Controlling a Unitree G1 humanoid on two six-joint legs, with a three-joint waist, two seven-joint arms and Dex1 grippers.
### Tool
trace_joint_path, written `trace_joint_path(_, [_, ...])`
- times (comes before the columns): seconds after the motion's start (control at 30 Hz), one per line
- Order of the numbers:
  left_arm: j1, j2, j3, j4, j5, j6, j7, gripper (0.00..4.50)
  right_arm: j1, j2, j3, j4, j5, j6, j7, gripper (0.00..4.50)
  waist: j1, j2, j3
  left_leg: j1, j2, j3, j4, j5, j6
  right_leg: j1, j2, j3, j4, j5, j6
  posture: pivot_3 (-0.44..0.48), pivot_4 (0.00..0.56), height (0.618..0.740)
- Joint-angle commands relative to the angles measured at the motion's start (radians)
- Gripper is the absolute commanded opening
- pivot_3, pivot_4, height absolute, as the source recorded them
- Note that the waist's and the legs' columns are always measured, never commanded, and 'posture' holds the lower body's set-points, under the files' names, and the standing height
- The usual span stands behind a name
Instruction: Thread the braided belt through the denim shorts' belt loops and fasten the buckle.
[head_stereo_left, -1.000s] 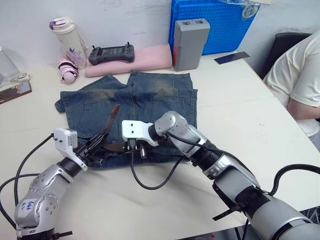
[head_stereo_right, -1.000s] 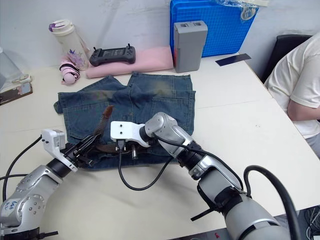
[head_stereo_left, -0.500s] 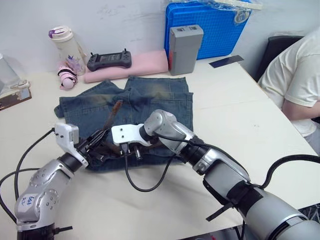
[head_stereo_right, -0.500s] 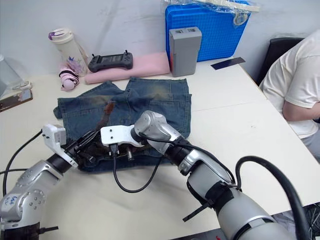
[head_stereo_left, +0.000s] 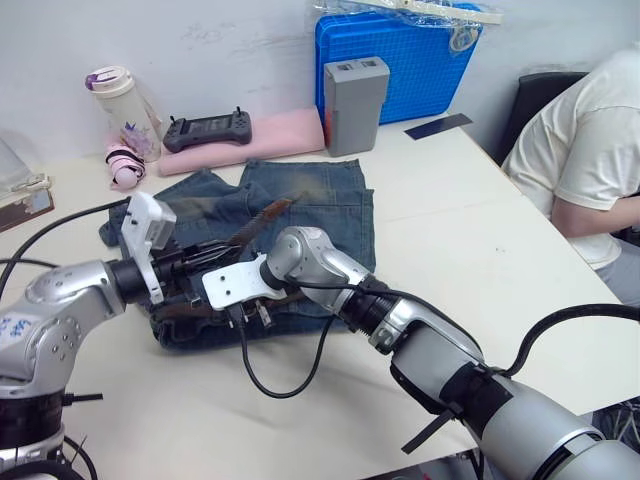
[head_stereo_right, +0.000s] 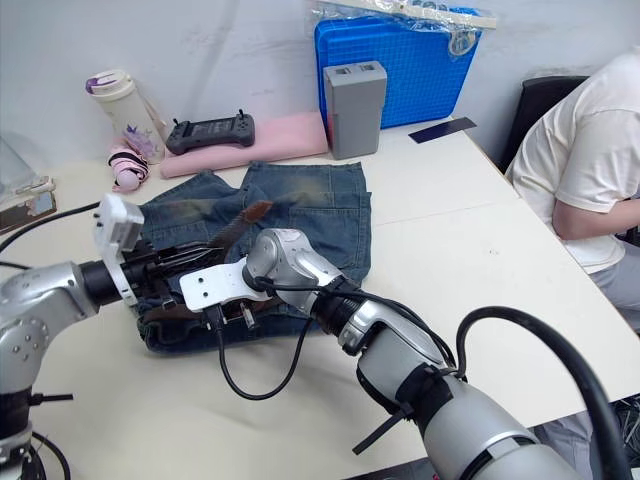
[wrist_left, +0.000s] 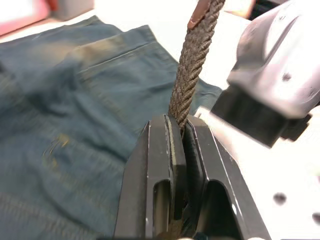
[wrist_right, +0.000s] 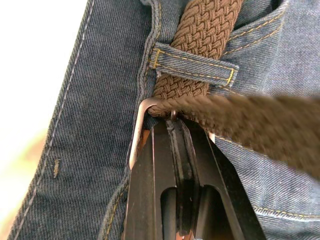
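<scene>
The denim shorts (head_stereo_left: 330, 210) lie flat on the table with the waistband toward me. The braided belt (wrist_right: 202, 30) runs along the waistband under a belt loop (wrist_right: 192, 62). My right gripper (wrist_right: 172, 125) is shut on the silver buckle (wrist_right: 141, 114) at the waistband's near edge. In the head views it sits under its white wrist plate (head_stereo_left: 235, 285). My left gripper (wrist_left: 175, 122) is shut on the belt's free end (head_stereo_left: 265, 215). That end rises stiffly above the shorts, slanting up to the right. The two grippers are close together.
A black cable (head_stereo_left: 285, 385) loops on the table in front of the shorts. At the back stand a pink folded cloth (head_stereo_left: 275, 130) with a controller (head_stereo_left: 205, 128), a grey box (head_stereo_left: 355, 90), a blue crate (head_stereo_left: 410, 60) and a bottle (head_stereo_left: 115, 100). A person (head_stereo_left: 580, 150) sits at the right.
The camera has shifted. My left arm has lifted and swung in over the shorts, carrying the belt's free end higher and tilting it to the right. The right gripper stays at the waistband.
</scene>
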Motion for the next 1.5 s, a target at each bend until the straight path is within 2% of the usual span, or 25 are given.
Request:
trace_joint_path(0.03, [-0.206, 0.003, 0.002, -0.032, -0.071, -0.036, -0.063, 0.23, 0.121, 0.008, 0.152, 0.201, -0.084, 0.013, 0.068, 0.02, 0.001, 0.0, 0.0, 0.0, 0.0, 0.0, 0.0, 0.0, 0.0, 0.0, 0.0, 0.0, 0.0, 0.0, 0.0, 0.0, 0.15, 0.676])
trace_joint_path(0.2, [-0.397, -0.096, -0.137, 0.053, -0.035, -0.04, -0.116, 0.23, 0.122, 0.013, 0.15, 0.214, -0.103, -0.008, 0.071, 0.02, 0.011, 0.001, 0.0, 0.001, 0.0, 0.0, 0.0, 0.0, 0.0, 0.002, 0.0, 0.0, 0.0, 0.0, 0.0, 0.0, 0.15, 0.676])
trace_joint_path(0.3, [-0.514, -0.209, -0.226, 0.136, -0.008, -0.071, -0.171, 0.23, 0.123, 0.018, 0.15, 0.218, -0.11, -0.013, 0.073, 0.02, 0.022, 0.001, 0.0, 0.001, 0.0, -0.001, 0.001, 0.0, -0.001, 0.002, 0.001, -0.001, 0.0, 0.0, 0.0, 0.0, 0.15, 0.676])
trace_joint_path(0.43, [-0.607, -0.316, -0.278, 0.236, 0.032, -0.107, -0.255, 0.23, 0.124, 0.021, 0.145, 0.215, -0.117, -0.014, 0.082, 0.02, 0.027, 0.003, -0.002, 0.001, -0.001, -0.004, 0.004, 0.0, -0.001, 0.005, 0.0, -0.002, 0.0, 0.0, 0.0, 0.0, 0.15, 0.676])
trace_joint_path(0.5, [-0.646, -0.373, -0.284, 0.279, 0.032, -0.11, -0.283, 0.23, 0.125, 0.019, 0.142, 0.213, -0.12, -0.015, 0.087, 0.02, 0.032, -0.001, -0.008, 0.0, 0.0, -0.007, 0.006, 0.0, -0.002, 0.005, 0.0, -0.005, 0.0, 0.0, 0.0, 0.0, 0.15, 0.676])
trace_joint_path(0.53, [-0.662, -0.401, -0.288, 0.298, 0.035, -0.115, -0.294, 0.23, 0.126, 0.02, 0.138, 0.215, -0.124, -0.017, 0.088, 0.02, 0.027, 0.001, -0.011, 0.0, 0.0, -0.008, 0.006, -0.001, -0.003, 0.006, 0.001, -0.005, -0.001, 0.0, 0.0, 0.0, 0.15, 0.676])
trace_joint_path(0.57, [-0.676, -0.425, -0.293, 0.314, 0.038, -0.12, -0.302, 0.23, 0.126, 0.021, 0.133, 0.218, -0.129, -0.019, 0.089, 0.02, 0.011, 0.009, -0.017, 0.001, 0.0, -0.008, 0.006, -0.002, -0.002, 0.007, 0.001, -0.004, -0.001, 0.0, 0.0, 0.0, 0.15, 0.676])
trace_joint_path(0.67, [-0.713, -0.489, -0.323, 0.349, 0.058, -0.15, -0.325, 0.23, 0.126, 0.024, 0.12, 0.23, -0.14, -0.024, 0.089, 0.02, 0.002, 0.026, -0.027, 0.014, -0.005, -0.008, -0.003, -0.008, 0.003, 0.01, 0.001, 0.002, -0.004, -0.002, 0.002, 0.0, 0.15, 0.676])
trace_joint_path(0.77, [-0.733, -0.537, -0.336, 0.376, 0.064, -0.164, -0.332, 0.23, 0.128, 0.022, 0.116, 0.23, -0.142, -0.026, 0.089, 0.02, 0.004, 0.028, -0.028, 0.017, -0.006, -0.008, -0.007, -0.007, 0.003, 0.009, 0.002, 0.004, -0.003, -0.004, 0.003, 0.0, 0.15, 0.676])
trace_joint_path(0.9, [-0.713, -0.534, -0.34, 0.39, 0.095, -0.185, -0.342, 0.23, 0.129, 0.015, 0.112, 0.224, -0.14, -0.024, 0.093, 0.02, 0.006, 0.028, -0.028, 0.018, -0.006, -0.009, -0.007, -0.007, 0.002, 0.009, 0.002, 0.004, -0.003, -0.004, 0.003, 0.0, 0.15, 0.676])
trace_joint_path(1.03, [-0.646, -0.45, -0.254, 0.389, 0.117, -0.186, -0.284, 0.23, 0.138, 0.004, 0.089, 0.196, -0.126, -0.019, 0.069, 0.02, 0.006, 0.03, -0.029, 0.018, -0.006, -0.009, -0.008, -0.007, 0.002, 0.008, 0.002, 0.005, -0.003, -0.004, 0.003, 0.0, 0.15, 0.676])
trace_joint_path(1.23, [-0.393, -0.288, -0.038, 0.29, 0.086, -0.107, -0.109, 0.23, 0.176, -0.026, 0.0, 0.083, -0.082, 0.029, -0.013, 0.02, 0.009, 0.025, -0.026, 0.018, -0.006, -0.012, -0.008, -0.007, 0.002, 0.006, 0.004, 0.006, -0.002, -0.004, 0.002, 0.0, 0.15, 0.676])
trace_joint_path(1.37, [-0.1, -0.223, 0.236, 0.064, -0.043, 0.063, 0.079, 0.23, 0.236, -0.084, -0.06, -0.092, -0.043, 0.11, -0.023, 0.02, 0.017, 0.016, -0.018, 0.016, -0.006, -0.014, -0.007, -0.007, 0.002, 0.006, 0.004, 0.006, -0.003, -0.004, 0.002, 0.0, 0.15, 0.676])
trace_joint_path(1.5, [0.066, -0.209, 0.433, -0.052, -0.176, 0.159, 0.196, 0.23, 0.261, -0.111, -0.07, -0.203, -0.017, 0.167, -0.018, 0.02, 0.039, 0.005, -0.01, 0.013, -0.007, -0.023, -0.006, -0.008, 0.001, 0.008, 0.005, 0.002, -0.007, -0.004, 0.002, 0.0, 0.15, 0.676])
